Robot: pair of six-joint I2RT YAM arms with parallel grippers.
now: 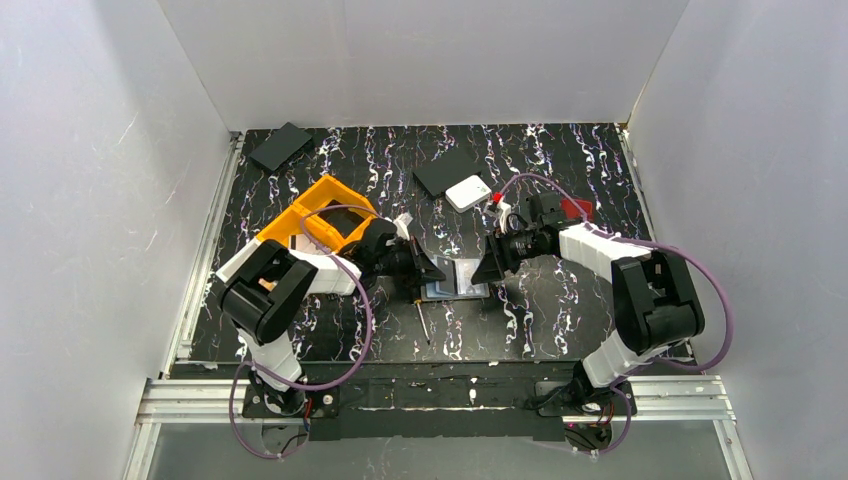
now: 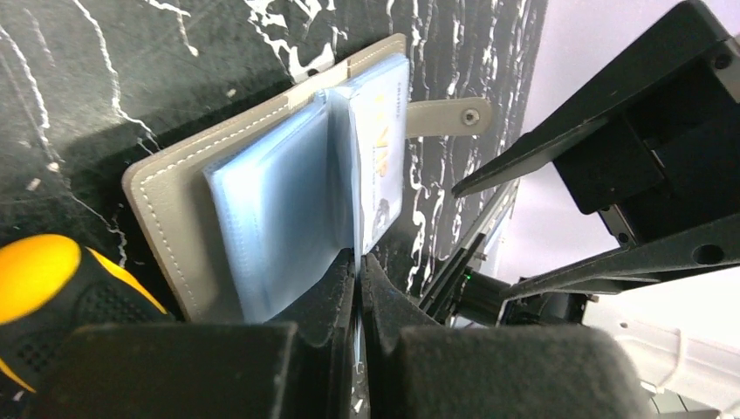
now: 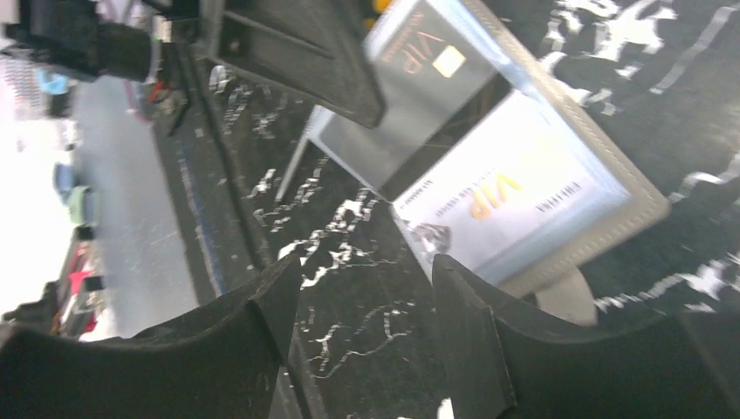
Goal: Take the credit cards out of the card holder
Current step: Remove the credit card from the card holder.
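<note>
Left wrist: left gripper [image 2: 358,262] clamping floppy sleeve of card holder [image 2: 166,192]; stiff, slick credit cards [image 2: 384,148] likely needing edge grip; right gripper [image 3: 366,271] gaping, empty.

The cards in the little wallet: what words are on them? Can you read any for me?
"VIP": orange letters on the credit card lying in the card holder, seen from the right wrist.
"VIP": orange letters on the second credit card, beside its chip.
The small print next to each "VIP" is too blurred to read.
No other text in any view is clear enough to read.
</note>
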